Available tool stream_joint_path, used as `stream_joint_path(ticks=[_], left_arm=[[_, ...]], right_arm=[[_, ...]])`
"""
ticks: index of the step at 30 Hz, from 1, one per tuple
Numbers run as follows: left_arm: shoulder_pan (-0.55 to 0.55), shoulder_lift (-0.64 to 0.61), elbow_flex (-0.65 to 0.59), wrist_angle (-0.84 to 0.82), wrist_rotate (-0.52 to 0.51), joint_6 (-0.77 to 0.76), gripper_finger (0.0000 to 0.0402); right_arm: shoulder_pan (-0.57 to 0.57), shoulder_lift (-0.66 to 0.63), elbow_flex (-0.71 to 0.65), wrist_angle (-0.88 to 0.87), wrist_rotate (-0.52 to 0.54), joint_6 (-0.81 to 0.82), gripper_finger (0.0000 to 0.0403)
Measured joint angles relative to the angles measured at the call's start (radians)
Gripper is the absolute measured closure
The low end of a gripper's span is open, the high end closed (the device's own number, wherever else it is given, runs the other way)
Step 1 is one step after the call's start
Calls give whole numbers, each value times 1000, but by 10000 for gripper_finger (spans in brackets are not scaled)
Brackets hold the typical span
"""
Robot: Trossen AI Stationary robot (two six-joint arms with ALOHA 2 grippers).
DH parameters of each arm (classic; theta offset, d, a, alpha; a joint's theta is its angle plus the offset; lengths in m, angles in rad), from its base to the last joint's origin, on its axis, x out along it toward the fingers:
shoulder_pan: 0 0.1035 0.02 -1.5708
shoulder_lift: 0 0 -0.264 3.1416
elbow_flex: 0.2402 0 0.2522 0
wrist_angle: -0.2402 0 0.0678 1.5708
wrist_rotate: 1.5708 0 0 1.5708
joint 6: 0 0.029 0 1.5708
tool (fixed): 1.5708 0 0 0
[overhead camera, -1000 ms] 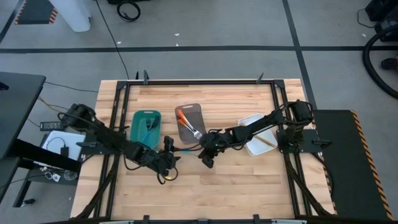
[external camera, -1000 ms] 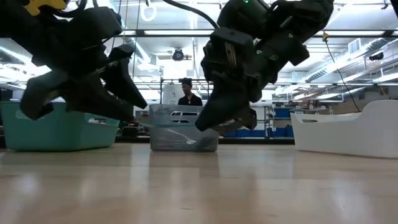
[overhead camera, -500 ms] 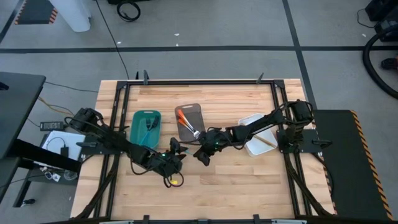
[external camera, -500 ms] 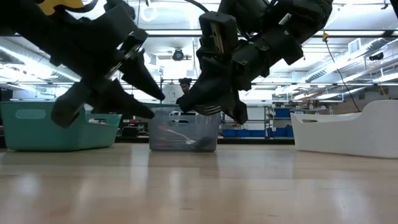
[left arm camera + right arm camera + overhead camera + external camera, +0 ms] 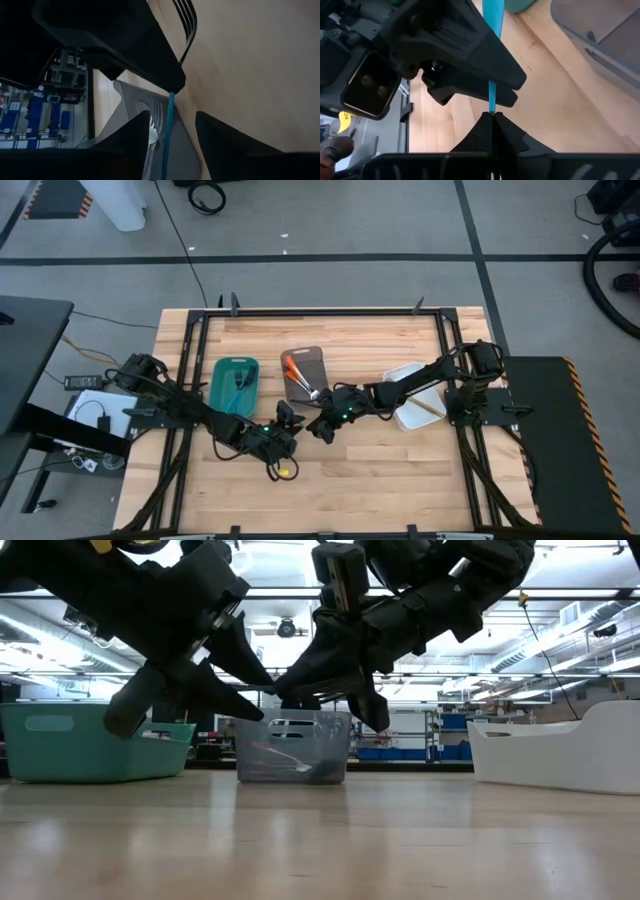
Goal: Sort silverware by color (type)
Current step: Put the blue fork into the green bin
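**Operator:** Where is the blue piece I'm handing over?

**Observer:** Your blue-handled utensil [image 5: 492, 95] stands as a thin blue bar straight out from the tips of your right gripper [image 5: 492, 116], whose fingers are pinched together on one end of it. In the right wrist view the bar runs up against the dark underside of the left gripper [image 5: 470, 60] and passes behind it.

**Operator:** So does my left gripper have it too?

**Observer:** Not yet. In the left wrist view the same blue bar [image 5: 167, 132] runs between the left arm's two dark fingers [image 5: 127, 137], which stand apart on either side with a gap to each, so your left gripper reads as spread, not clamped on it.

**Operator:** Where are both grippers on the table?

**Observer:** From above, your left gripper [image 5: 283, 430] and right gripper [image 5: 322, 426] meet nose to nose over bare wood, just in front of the grey tray [image 5: 318, 356]. That tray holds orange-handled forks [image 5: 296, 372]. The teal tray [image 5: 222, 368] sits to its left with dark utensils inside, and the white tray [image 5: 400, 374] lies to the right under your right arm. In the low view both grippers hang clear above the tabletop [image 5: 320, 840].
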Motion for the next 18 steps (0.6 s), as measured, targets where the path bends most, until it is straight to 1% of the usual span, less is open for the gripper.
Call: stream_joint_path(ticks=[8, 18], left_arm=[[1, 0, 0, 40, -3, 14, 273], [1, -1, 0, 52, -3, 7, 324]], right_arm=[[1, 0, 0, 31, -34, 7, 392], [1, 0, 0, 42, -56, 11, 392]])
